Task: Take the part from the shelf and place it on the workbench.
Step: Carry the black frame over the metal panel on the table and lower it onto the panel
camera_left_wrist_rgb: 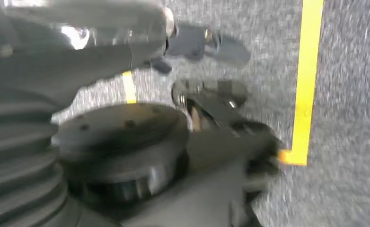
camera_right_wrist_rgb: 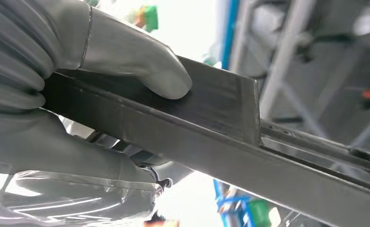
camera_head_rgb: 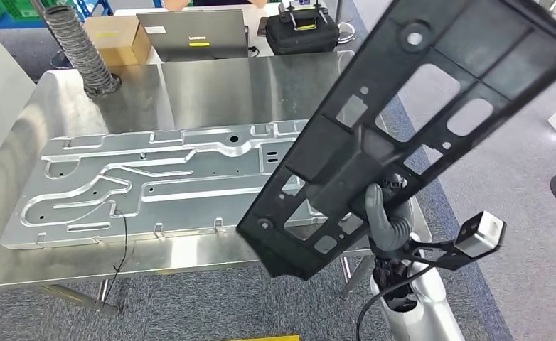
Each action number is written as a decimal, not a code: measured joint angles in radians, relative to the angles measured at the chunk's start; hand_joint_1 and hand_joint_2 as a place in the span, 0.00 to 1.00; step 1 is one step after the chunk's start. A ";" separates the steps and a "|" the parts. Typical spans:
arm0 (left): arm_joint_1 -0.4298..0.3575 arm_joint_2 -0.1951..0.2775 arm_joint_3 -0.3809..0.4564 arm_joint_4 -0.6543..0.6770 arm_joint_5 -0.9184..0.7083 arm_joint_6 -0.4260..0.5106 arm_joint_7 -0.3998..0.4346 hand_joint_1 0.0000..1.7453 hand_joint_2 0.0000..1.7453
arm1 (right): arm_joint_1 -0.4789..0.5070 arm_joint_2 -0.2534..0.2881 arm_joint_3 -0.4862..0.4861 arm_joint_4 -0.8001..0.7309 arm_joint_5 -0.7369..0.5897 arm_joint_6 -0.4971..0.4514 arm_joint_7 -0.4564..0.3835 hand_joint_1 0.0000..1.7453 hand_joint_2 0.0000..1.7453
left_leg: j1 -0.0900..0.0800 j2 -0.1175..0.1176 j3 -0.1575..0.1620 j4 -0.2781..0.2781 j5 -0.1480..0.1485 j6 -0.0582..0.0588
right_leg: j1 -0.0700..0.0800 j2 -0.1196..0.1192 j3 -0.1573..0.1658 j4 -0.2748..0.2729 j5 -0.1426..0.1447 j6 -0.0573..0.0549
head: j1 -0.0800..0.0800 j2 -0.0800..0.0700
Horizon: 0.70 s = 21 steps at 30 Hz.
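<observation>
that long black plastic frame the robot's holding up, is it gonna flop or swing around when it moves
The long black ribbed plastic frame probably stays stiff: it shows no sag. The right hand grips it near the middle of one long edge, so it may swing or twist. Its many cutouts suggest it is light for its size.

Long black part (camera_head_rgb: 403,121) (perforated frame) held tilted above the workbench (camera_head_rgb: 211,92).

No legible text — except "Lenovo" on the laptop.
</observation>
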 joint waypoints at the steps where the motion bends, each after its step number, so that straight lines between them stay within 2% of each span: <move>1: 0.000 0.000 -0.002 0.000 -0.004 0.000 0.000 0.00 1.00 | -0.020 -0.009 -0.004 0.013 0.035 -0.022 0.004 1.00 1.00 | 0.001 0.000 -0.020 0.013 0.005 -0.002 | 0.000 0.002 0.003 0.000 -0.003 0.000 | 0.000 0.000; 2: 0.000 0.000 -0.004 0.000 -0.007 -0.001 0.000 0.00 1.00 | -0.045 -0.019 -0.008 0.030 0.079 -0.049 0.009 1.00 1.00 | 0.001 0.000 -0.021 -0.010 0.032 -0.002 | 0.000 0.003 0.007 0.001 -0.007 0.002 | 0.000 0.000; 4: -0.001 0.000 -0.011 0.000 -0.015 -0.002 0.000 0.00 1.00 | -0.113 -0.043 -0.011 0.077 0.208 -0.130 0.021 1.00 1.00 | 0.000 0.001 0.018 -0.139 0.124 0.006 | 0.000 0.006 0.019 0.002 -0.015 0.006 | 0.000 0.000; 6: -0.004 0.001 -0.018 0.000 -0.023 -0.005 0.002 0.00 1.00 | -0.203 -0.068 -0.007 0.142 0.380 -0.228 0.040 1.00 1.00 | -0.004 0.003 0.053 -0.242 0.168 0.016 | 0.001 0.008 0.022 0.006 -0.020 0.015 | 0.000 0.000; 9: -0.010 0.000 -0.032 0.000 -0.033 -0.013 0.007 0.00 1.00 | -0.370 -0.112 0.032 0.292 0.652 -0.354 0.079 1.00 1.00 | -0.006 0.002 0.058 -0.262 0.178 0.032 | 0.002 0.008 0.015 0.008 -0.023 0.033 | 0.000 0.000; 11: -0.017 0.000 -0.041 0.000 -0.038 -0.018 0.009 0.00 1.00 | -0.501 -0.139 0.083 0.426 0.797 -0.409 0.093 1.00 1.00 | -0.003 0.002 0.059 -0.270 0.187 0.042 | 0.000 0.004 0.002 0.035 -0.043 0.045 | 0.000 0.000; 12: -0.021 -0.001 -0.045 0.000 -0.040 -0.020 0.010 0.00 1.00 | -0.563 -0.149 0.114 0.496 0.850 -0.427 0.096 1.00 1.00 | -0.001 0.003 0.061 -0.273 0.190 0.045 | -0.002 0.001 -0.019 0.077 -0.066 0.050 | 0.000 0.000; 14: -0.027 0.000 -0.052 0.000 -0.042 -0.023 0.009 0.00 1.00 | -0.669 -0.159 0.174 0.621 0.917 -0.448 0.099 1.00 1.00 | -0.001 0.003 0.061 -0.273 0.189 0.048 | -0.006 -0.001 -0.085 0.210 -0.122 0.059 | 0.000 0.000; 15: -0.029 0.000 -0.056 0.000 -0.044 -0.025 0.009 0.00 1.00 | -0.708 -0.161 0.202 0.674 0.941 -0.454 0.101 1.00 1.00 | 0.000 0.002 0.062 -0.273 0.187 0.049 | -0.009 -0.002 -0.117 0.268 -0.137 0.063 | 0.000 0.000; 16: -0.029 0.000 -0.060 0.000 -0.045 -0.028 0.009 0.00 1.00 | -0.740 -0.163 0.229 0.720 0.963 -0.459 0.104 1.00 1.00 | 0.001 0.000 0.063 -0.272 0.185 0.049 | -0.013 -0.002 -0.136 0.295 -0.133 0.066 | 0.000 0.000; 17: -0.030 -0.001 -0.063 0.000 -0.047 -0.031 0.009 0.00 1.00 | -0.766 -0.164 0.256 0.762 0.985 -0.463 0.107 1.00 1.00 | 0.002 -0.002 0.065 -0.271 0.183 0.047 | -0.016 -0.003 -0.136 0.282 -0.109 0.069 | 0.000 0.000; 19: -0.030 -0.001 -0.067 0.000 -0.051 -0.036 0.007 0.00 1.00 | -0.813 -0.166 0.307 0.835 1.030 -0.480 0.113 1.00 1.00 | 0.004 -0.007 0.069 -0.264 0.174 0.039 | -0.023 -0.006 -0.092 0.160 -0.031 0.072 | 0.000 0.000; 20: -0.031 -0.001 -0.069 0.000 -0.053 -0.038 0.006 0.00 1.00 | -0.835 -0.166 0.332 0.870 1.051 -0.493 0.115 1.00 1.00 | 0.004 -0.009 0.068 -0.260 0.169 0.034 | -0.023 -0.007 -0.065 0.096 -0.004 0.071 | 0.000 0.000; 21: -0.032 -0.001 -0.072 0.000 -0.056 -0.039 0.006 0.00 1.00 | -0.854 -0.166 0.358 0.903 1.072 -0.507 0.117 1.00 1.00 | 0.003 -0.011 0.067 -0.257 0.166 0.028 | -0.021 -0.008 -0.047 0.050 0.010 0.068 | 0.000 0.000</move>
